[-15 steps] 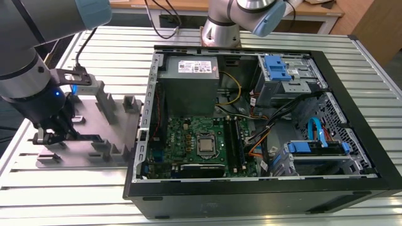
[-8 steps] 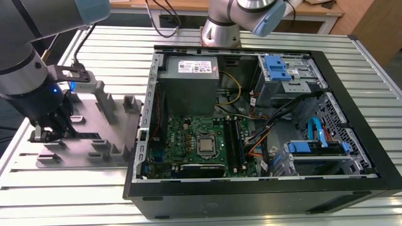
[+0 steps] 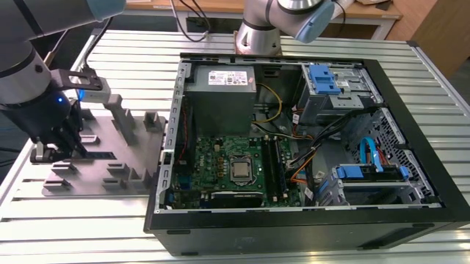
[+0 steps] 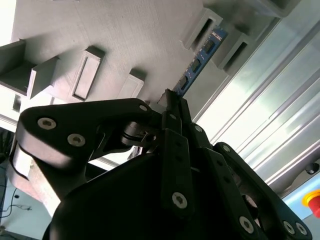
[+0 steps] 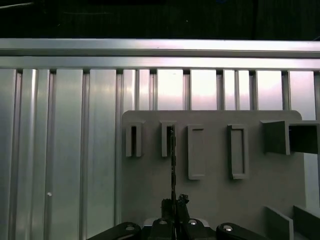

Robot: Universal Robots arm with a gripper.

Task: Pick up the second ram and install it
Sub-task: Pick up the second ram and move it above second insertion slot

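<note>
Second ram (image 4: 200,61) hangs on edge above the grey fixture block (image 3: 110,168), far end clear of the slots and near end caught by the end effector (image 4: 171,100), whose fingers are pressed together on the board. Look at the surface: a slatted aluminium table (image 3: 81,225) carries everything, ribs gleaming in both wrist views, and the fixture block (image 5: 215,200) lies flat on it with its upright posts and rectangular pockets. Toward the exterior view's right, just beside the block, an open computer case (image 3: 294,234) lies on its side, with the green motherboard (image 3: 220,157), bundled cables and blue drive brackets all on show. Wooden furniture stands beyond the table's far edge. Now the arm (image 3: 29,93): it comes in from the exterior view's left, wrist pointing straight down over the block. In the first wrist view the stick (image 5: 172,155) shows edge-on, a thin dark line running from the end effector (image 5: 175,204) towards the slots.
</note>
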